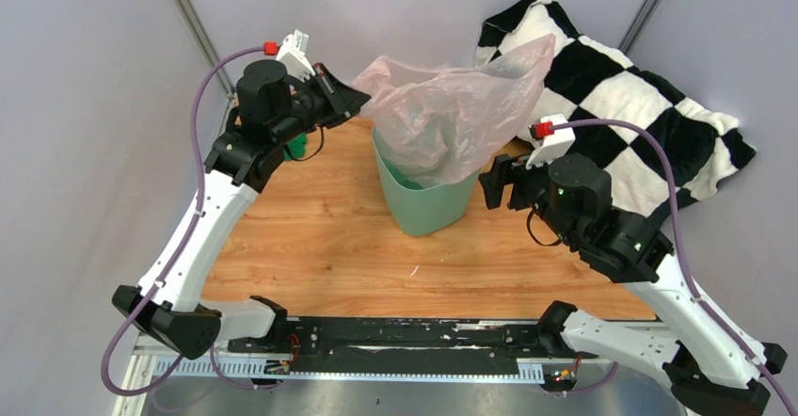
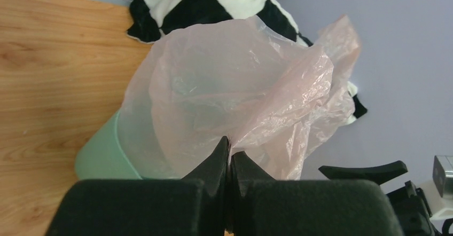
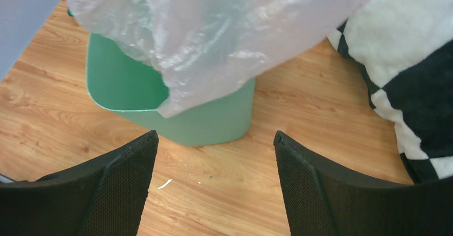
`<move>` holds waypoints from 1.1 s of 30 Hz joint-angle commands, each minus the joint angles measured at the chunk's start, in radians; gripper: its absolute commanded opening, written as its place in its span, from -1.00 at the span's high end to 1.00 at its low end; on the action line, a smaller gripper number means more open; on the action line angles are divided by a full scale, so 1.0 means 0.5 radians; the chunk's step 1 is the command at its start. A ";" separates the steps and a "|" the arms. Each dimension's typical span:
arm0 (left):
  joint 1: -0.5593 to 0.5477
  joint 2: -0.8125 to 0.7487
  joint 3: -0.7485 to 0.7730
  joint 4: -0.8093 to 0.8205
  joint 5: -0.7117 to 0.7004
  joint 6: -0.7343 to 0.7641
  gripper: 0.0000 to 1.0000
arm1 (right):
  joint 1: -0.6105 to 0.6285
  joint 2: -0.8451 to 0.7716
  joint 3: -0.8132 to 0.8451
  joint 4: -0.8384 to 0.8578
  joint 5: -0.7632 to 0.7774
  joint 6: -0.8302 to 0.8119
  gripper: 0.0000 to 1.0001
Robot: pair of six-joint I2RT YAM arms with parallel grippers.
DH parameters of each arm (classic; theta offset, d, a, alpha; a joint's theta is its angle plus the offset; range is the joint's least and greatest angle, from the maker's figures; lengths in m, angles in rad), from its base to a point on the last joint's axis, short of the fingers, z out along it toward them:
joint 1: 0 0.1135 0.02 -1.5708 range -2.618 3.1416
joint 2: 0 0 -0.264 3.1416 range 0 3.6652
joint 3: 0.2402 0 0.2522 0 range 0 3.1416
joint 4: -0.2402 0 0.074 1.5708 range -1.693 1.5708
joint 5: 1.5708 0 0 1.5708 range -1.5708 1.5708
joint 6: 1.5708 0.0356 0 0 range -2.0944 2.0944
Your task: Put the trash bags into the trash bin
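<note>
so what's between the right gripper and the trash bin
Right wrist view: only wooden tabletop with one tiny white scrap lies between the open right gripper and the mint-green trash bin.

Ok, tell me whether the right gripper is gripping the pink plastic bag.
No, the right gripper has its jaws wide apart and empty, clear of the pink plastic bag.
</note>
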 commanded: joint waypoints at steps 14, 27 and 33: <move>0.012 -0.239 0.044 -0.557 -0.476 0.413 1.00 | -0.548 -0.132 -0.778 1.251 -0.773 0.376 -0.69; 0.012 -0.299 -0.008 -0.574 -0.488 0.455 1.00 | -0.689 -0.106 -0.699 1.251 -0.841 0.394 -0.71; 0.012 -0.315 -0.005 -0.598 -0.488 0.479 1.00 | -0.722 0.083 -0.604 1.368 -0.970 0.432 -0.39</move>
